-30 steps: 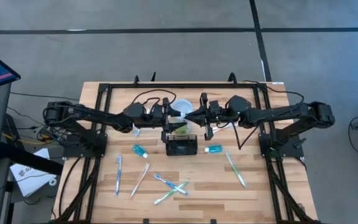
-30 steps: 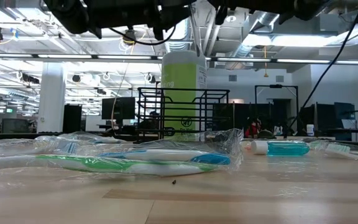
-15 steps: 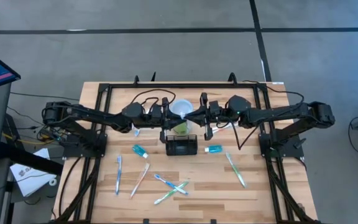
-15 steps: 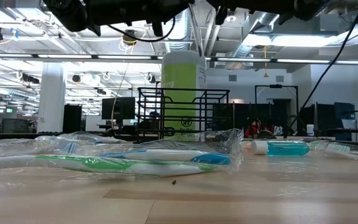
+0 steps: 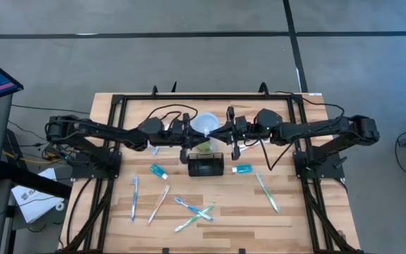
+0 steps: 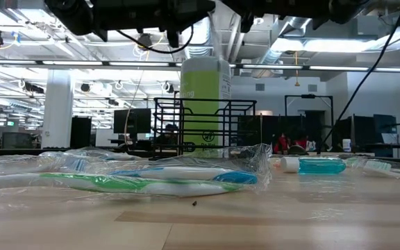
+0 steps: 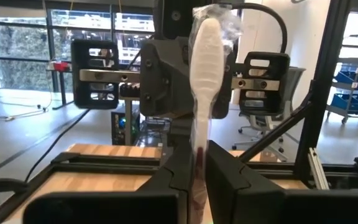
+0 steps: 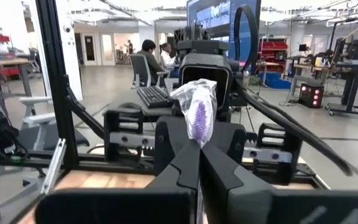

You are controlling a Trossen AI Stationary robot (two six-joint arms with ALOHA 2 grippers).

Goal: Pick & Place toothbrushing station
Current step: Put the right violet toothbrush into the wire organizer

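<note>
A plastic-wrapped toothbrush [image 7: 205,68] stands about upright, head up, over the green-and-white canister [image 5: 206,127]. My left gripper [image 7: 197,168] and right gripper [image 8: 197,155] face each other above the canister, both shut on the toothbrush. The left wrist view shows the head's white back. The right wrist view shows its purple bristles [image 8: 197,112]. The toothbrushing station, a black wire caddy [image 5: 205,166], stands on the table just on the near side of the canister. No gripper touches it. My left gripper pinches the toothbrush's shaft below the head [image 7: 197,158] between its two fingers, coming level from the table's left. The toothbrush stands up past the fingers, clear of the table. My right gripper pinches the toothbrush just under the wrapped head [image 8: 197,142] between its two fingers, coming level from the table's right. The head sticks up above the fingertips.
Several wrapped toothbrushes lie on the near half of the table [image 5: 192,212], [image 5: 134,196], [image 5: 266,190]. A small teal tube [image 5: 158,171] [image 5: 242,169] lies on each side of the caddy,. Black frame rails [image 5: 115,141] run along both table sides.
My left gripper has shut on the toothbrush that my right gripper was holding over the canister. Both arms have stayed where they were, and the toothbrush remains upright.
</note>
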